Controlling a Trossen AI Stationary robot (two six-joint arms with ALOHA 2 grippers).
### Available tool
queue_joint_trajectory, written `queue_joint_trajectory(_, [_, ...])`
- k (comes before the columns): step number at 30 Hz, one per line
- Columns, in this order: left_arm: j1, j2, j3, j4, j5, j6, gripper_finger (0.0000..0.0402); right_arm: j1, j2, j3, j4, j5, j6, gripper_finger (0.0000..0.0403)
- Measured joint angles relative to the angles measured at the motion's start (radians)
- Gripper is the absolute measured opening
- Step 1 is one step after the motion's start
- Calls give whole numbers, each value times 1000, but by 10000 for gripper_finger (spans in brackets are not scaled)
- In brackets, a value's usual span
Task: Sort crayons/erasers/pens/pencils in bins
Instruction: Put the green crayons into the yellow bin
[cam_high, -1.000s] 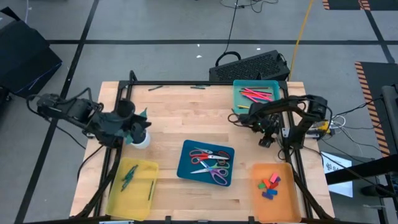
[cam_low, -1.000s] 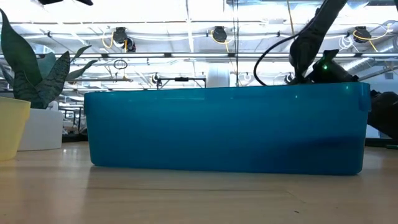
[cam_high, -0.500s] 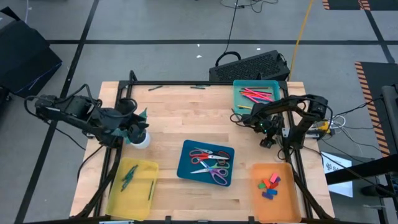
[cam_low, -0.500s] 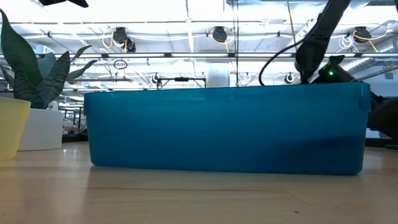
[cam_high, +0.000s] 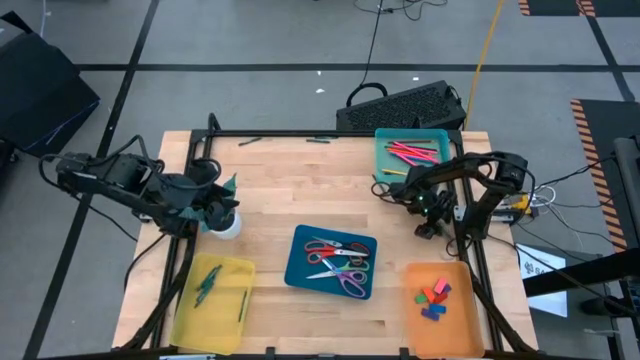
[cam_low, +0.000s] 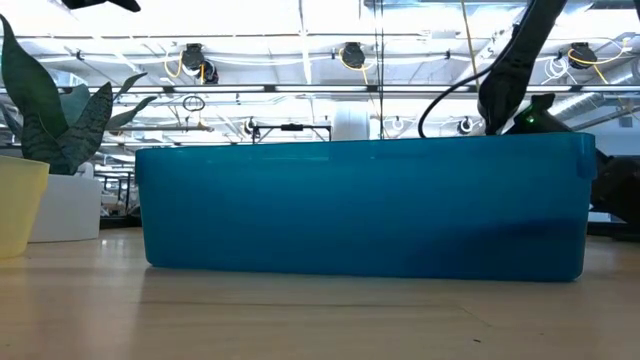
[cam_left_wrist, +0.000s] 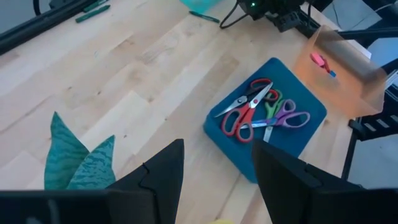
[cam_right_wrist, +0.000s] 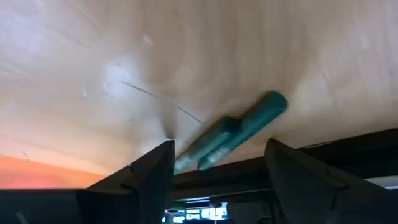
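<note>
The right hand (cam_right_wrist: 214, 165) is held open, low over a teal pen (cam_right_wrist: 233, 132) lying on the bench (cam_high: 280, 180). The left hand (cam_left_wrist: 214, 168) is parked open by the plant. Erasers (cam_high: 432, 298) are seen in the orange bin (cam_high: 452, 335).

We see two dark, matte arms with black cables looped along them; a green light glows on the right arm beside the desk (cam_high: 300, 200) edge.

Pale wood table (cam_high: 280, 190). Bins: translucent yellow (cam_high: 212, 300), opaque dark blue (cam_high: 331, 262), translucent orange (cam_high: 441, 307), teal (cam_high: 411, 152). Erasers (cam_high: 432, 296) red, green, blue, possibly pink. Scissors (cam_left_wrist: 261, 111) with red, green, purple handles. Teal marker (cam_right_wrist: 231, 132). Plant leaves (cam_left_wrist: 78, 161) green, banded darker.
</note>
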Motion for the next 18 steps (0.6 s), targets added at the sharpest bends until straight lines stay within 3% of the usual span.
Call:
queue_joint_trajectory(8, [0,0,0,0,0,8,188,71,-1,1,19,-21,141,199])
queue_joint_trajectory(18, [0,0,0,1,0,-19,188,161,-5,3,41,-69,321,97])
